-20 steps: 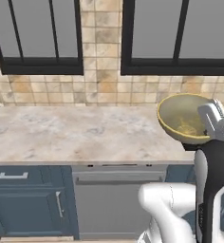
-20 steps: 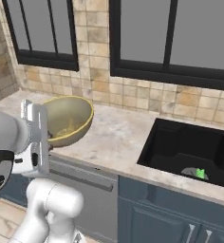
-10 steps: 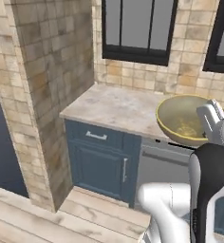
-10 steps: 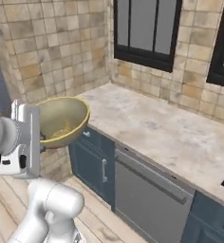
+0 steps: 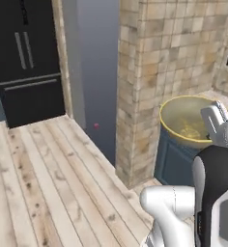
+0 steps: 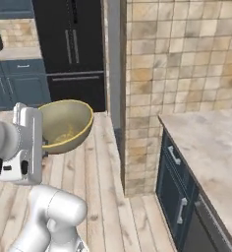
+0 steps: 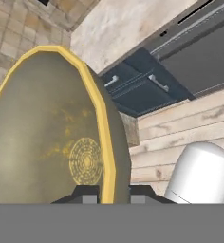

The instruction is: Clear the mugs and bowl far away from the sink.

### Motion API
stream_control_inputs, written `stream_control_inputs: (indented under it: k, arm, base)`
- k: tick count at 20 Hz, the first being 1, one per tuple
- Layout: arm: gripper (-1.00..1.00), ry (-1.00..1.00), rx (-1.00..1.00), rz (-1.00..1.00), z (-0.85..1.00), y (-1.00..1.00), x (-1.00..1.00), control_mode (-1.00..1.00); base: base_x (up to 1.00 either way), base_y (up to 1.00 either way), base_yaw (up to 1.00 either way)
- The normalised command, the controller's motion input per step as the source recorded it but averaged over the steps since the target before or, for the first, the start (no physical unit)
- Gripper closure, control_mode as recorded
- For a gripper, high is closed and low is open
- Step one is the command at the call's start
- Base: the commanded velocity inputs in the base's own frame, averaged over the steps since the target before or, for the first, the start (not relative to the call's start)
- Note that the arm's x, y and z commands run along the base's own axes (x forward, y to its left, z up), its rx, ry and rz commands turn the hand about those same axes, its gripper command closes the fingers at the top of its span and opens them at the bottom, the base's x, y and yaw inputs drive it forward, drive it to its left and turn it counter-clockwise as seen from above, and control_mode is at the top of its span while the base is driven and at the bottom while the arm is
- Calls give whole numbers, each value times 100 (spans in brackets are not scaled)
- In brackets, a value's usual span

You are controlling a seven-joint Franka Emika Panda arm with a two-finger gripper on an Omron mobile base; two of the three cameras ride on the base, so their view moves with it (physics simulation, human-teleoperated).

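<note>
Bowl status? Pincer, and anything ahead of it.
Pincer shut on bowl, clamped at the yellow rim. Bowl in the air, tilted, over the wood floor. Tiled wall end stands close behind it; counter off to the right.

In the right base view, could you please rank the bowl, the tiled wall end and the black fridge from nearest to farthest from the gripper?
1. Bowl: held at its rim in the gripper.
2. Tiled wall end: to the right, across the wooden floor.
3. Black fridge: at the far back of the room.
</note>
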Motion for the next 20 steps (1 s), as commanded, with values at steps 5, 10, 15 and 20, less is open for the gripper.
stream_control_inputs:
  k: [5, 10, 15, 20]
  arm:
    - [100, 0, 0, 0, 0, 0, 0, 100]
    - [100, 0, 0, 0, 0, 0, 0, 100]
    - [100, 0, 0, 0, 0, 0, 0, 100]
    - [100, 0, 0, 0, 0, 0, 0, 100]
  base:
    - [0, 0, 100]
    - [0, 15, 100]
    - [0, 12, 100]
    - [20, -32, 79]
